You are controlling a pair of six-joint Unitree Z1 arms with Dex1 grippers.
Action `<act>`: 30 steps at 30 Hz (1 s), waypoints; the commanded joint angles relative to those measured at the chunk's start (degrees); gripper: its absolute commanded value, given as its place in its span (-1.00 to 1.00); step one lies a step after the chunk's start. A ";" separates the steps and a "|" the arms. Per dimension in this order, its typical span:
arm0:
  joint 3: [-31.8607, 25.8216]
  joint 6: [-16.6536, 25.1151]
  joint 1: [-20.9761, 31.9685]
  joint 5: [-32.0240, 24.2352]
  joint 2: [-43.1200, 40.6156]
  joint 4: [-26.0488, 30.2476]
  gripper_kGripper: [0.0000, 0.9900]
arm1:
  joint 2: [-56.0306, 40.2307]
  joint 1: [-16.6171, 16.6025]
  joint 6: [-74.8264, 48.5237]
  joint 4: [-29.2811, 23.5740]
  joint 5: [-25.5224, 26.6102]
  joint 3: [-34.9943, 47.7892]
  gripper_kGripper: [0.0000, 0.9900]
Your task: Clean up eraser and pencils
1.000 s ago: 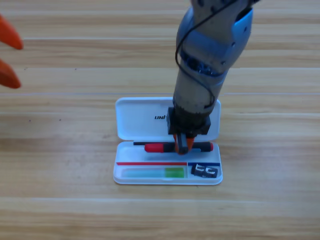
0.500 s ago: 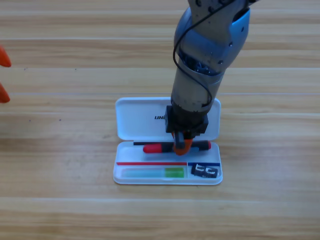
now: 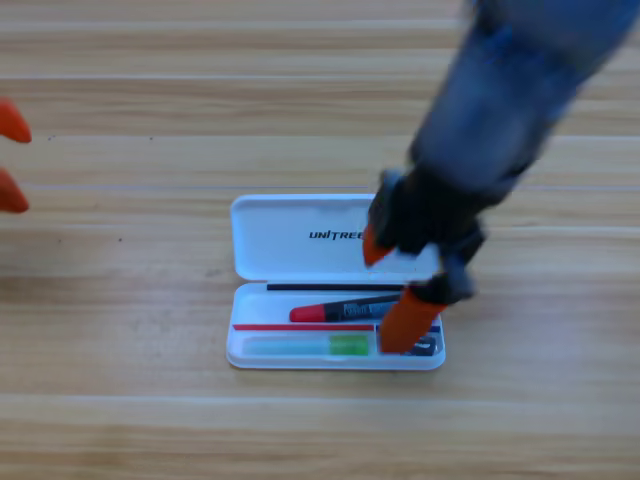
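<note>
Pencils (image 3: 345, 310) lie inside the white case (image 3: 290, 240); right gripper (image 3: 392, 288) hovers above, jaws wide; left gripper (image 3: 10, 160) at desk's (image 3: 120, 420) left edge, also spread.

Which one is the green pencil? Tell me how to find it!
Find the white case lying open in the middle of the wooden table. Look in its front tray, along the nearest edge: the pale pencil with the bright green end lies there, in front of the red-capped pencil.
</note>
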 commanded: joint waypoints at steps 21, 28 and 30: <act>-31.22 0.65 -11.45 -15.29 41.14 -2.47 -1.00 | -27.93 0.88 9.63 -14.09 10.98 19.86 0.85; -30.61 0.92 -13.29 -15.99 43.95 -2.47 -1.00 | -27.93 0.88 9.71 -14.18 11.77 20.04 0.85; -30.61 0.92 -13.56 -16.17 44.48 -2.47 -1.00 | -27.93 0.88 9.71 -14.18 11.77 20.12 0.85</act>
